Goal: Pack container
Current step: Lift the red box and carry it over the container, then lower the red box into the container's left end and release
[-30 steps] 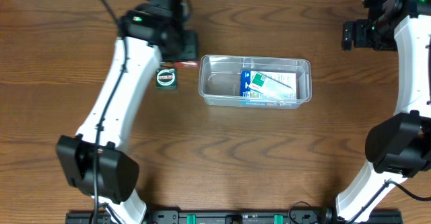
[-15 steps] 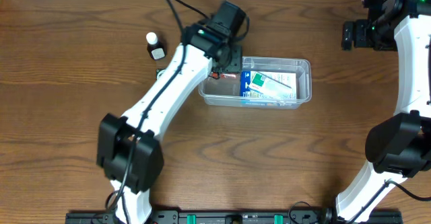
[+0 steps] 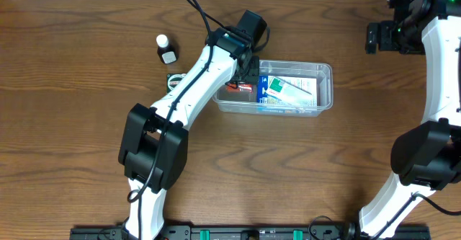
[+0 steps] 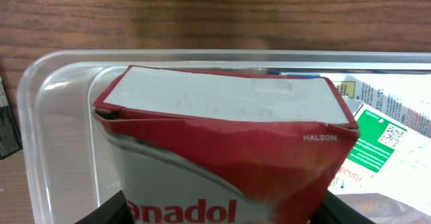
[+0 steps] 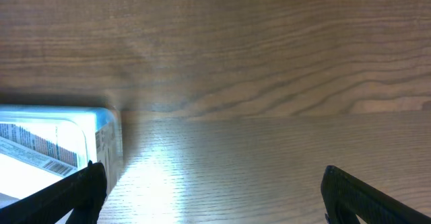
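Two arms on a brown wood-grain counter (image 3: 86, 125), and all I get of the room is a white strip past the far edge. The container (image 3: 330, 81) sits a bit right of centre, nearer the far edge. My left gripper (image 3: 242, 78) is clamped on a red box (image 4: 222, 150) over the tub's left half. It reads "panadol" and "HALEON", with the bottom cut off. A green-and-white box (image 3: 288, 90) lies in the right half, print too small to read. My arm hides most of a dark packet (image 3: 173, 80) near a small white-capped bottle (image 3: 166, 50). My right gripper (image 3: 374, 37), by the far right corner, is spread wide, holding nothing.
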Controlling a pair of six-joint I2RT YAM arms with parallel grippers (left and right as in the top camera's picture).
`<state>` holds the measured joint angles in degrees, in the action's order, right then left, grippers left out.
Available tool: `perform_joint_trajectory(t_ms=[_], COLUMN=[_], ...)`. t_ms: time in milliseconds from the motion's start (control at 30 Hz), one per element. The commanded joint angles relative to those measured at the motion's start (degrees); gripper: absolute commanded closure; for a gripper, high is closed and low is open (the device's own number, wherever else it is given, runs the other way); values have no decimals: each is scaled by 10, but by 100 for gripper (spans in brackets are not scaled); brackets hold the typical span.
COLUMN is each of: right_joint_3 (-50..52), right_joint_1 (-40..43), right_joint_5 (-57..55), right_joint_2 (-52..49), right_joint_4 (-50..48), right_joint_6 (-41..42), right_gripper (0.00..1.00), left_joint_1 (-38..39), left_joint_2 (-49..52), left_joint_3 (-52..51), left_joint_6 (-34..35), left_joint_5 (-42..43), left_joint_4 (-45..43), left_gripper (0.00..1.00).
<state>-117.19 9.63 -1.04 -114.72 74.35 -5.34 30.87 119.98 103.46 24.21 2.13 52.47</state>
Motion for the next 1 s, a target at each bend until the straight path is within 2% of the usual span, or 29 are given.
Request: perform_joint_trajectory(t_ms=[0, 967], right_joint_3=[-9, -9], right_joint_1=[2, 2], right_joint_5=[0, 0], right_joint_2=[12, 12], right_joint_4=[0, 0], right_joint_6=[8, 8], right_gripper=[1, 1], left_joint_1=[6, 12], left_joint_2=[19, 89], left_joint_3=[-1, -2], left_joint_6=[6, 5], left_joint_5=[-12, -11], left_joint_4=[0, -18], left_gripper=[43, 42])
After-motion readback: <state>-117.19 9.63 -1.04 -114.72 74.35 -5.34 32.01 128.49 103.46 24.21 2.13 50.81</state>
